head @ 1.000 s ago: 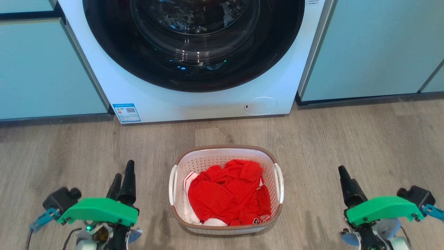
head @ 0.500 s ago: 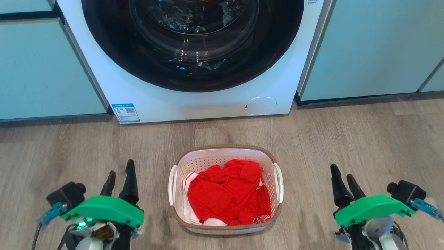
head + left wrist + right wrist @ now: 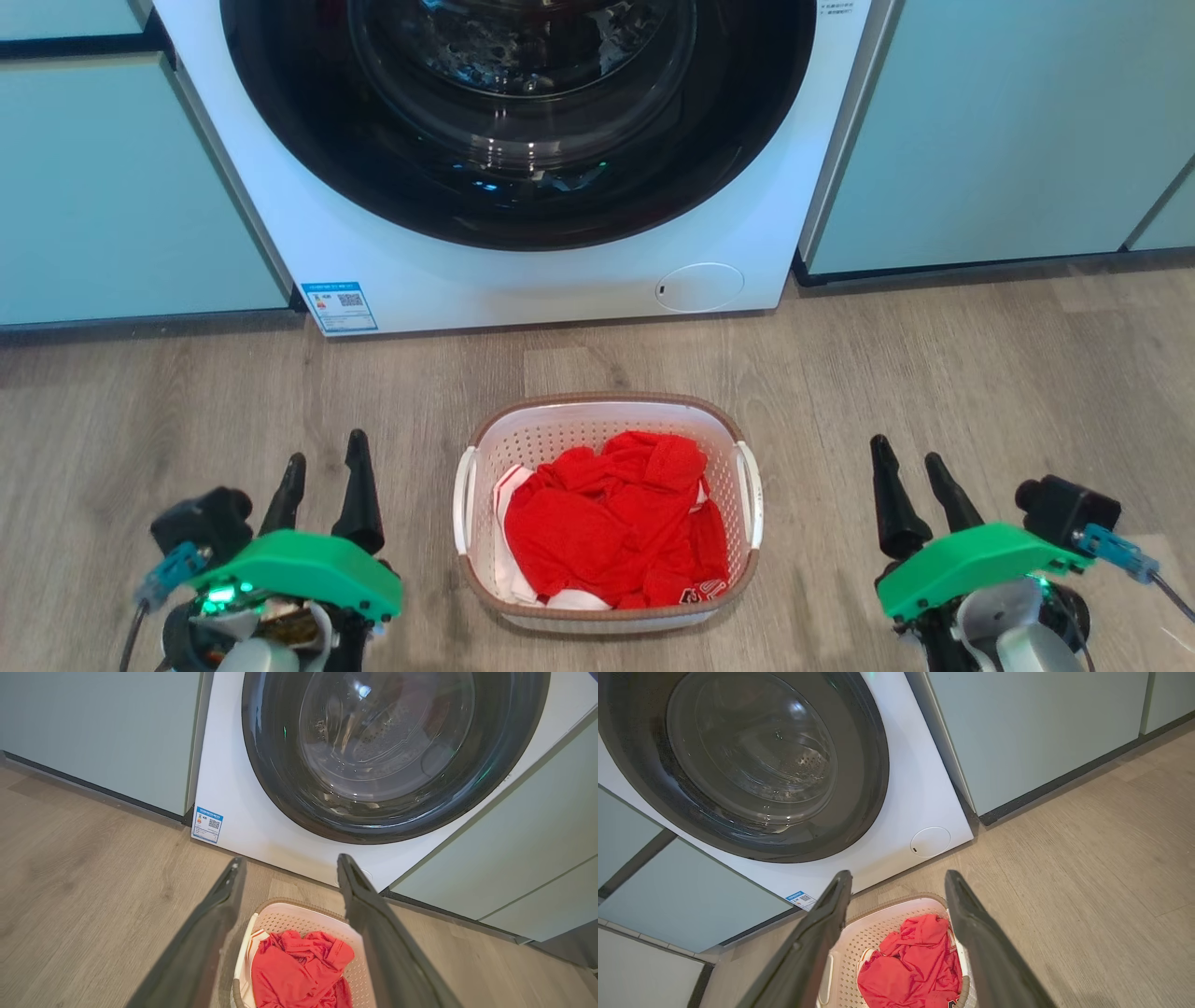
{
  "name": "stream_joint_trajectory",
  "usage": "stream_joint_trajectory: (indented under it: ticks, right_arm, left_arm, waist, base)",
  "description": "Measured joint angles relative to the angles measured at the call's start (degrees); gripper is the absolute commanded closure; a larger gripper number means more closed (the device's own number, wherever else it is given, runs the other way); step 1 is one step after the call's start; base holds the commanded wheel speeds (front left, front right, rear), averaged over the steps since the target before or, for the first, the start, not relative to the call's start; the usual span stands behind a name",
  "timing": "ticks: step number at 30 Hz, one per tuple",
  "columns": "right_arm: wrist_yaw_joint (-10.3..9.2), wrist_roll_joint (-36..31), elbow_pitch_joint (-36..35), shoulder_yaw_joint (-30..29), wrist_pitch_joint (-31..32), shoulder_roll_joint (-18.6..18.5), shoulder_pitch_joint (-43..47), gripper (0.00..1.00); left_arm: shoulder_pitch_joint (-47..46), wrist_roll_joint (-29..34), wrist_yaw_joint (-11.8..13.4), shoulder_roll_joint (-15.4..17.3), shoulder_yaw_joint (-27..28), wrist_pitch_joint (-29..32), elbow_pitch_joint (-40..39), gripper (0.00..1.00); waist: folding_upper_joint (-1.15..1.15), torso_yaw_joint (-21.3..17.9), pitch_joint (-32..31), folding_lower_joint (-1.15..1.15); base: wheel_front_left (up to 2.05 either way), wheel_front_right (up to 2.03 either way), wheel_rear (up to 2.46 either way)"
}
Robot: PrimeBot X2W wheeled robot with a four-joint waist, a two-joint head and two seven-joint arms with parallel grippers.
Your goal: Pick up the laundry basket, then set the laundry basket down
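Both grippers have turned beside the laundry basket (image 3: 597, 399) since a second ago: left gripper (image 3: 326, 448) and right gripper (image 3: 906, 448), each with fingers spread and empty. The basket, holding red clothing (image 3: 607, 523), rests unlifted on the wooden floor (image 3: 934, 355) before the washing machine (image 3: 560, 280); pick-up and set-down both remain. Bare floor flanks its side handles (image 3: 752, 495), giving approach room.

A laundry basket (image 3: 602, 402), filled with red clothes (image 3: 607, 527), is set on floor (image 3: 934, 373) before washing machine (image 3: 560, 285), flanked by left gripper (image 3: 327, 449) and right gripper (image 3: 905, 450), both spread apart.
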Motion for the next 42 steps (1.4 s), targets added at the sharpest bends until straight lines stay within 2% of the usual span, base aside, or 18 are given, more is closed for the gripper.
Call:
stream_joint_trajectory:
  ticks: [23,42]
  right_arm:
    - [0.0,-15.04,-1.34,3.37,-3.69,-0.16,0.03,0.0]
    - [0.0,-27.86,-2.34,5.52,-6.86,-0.36,0.05,0.0]
  left_arm:
    - [2.48,14.49,0.89,-0.13,-1.57,-3.57,-0.74,0.0]
    - [4.58,25.55,-0.22,-1.82,-0.26,-6.86,-0.82,0.0]
  waist:
    - [0.0,-0.23,-0.52,0.0]
    - [0.0,-0.34,0.48,0.0]
  base:
    - [0.0,0.0,0.0]
    - [0.0,0.0,0.0]
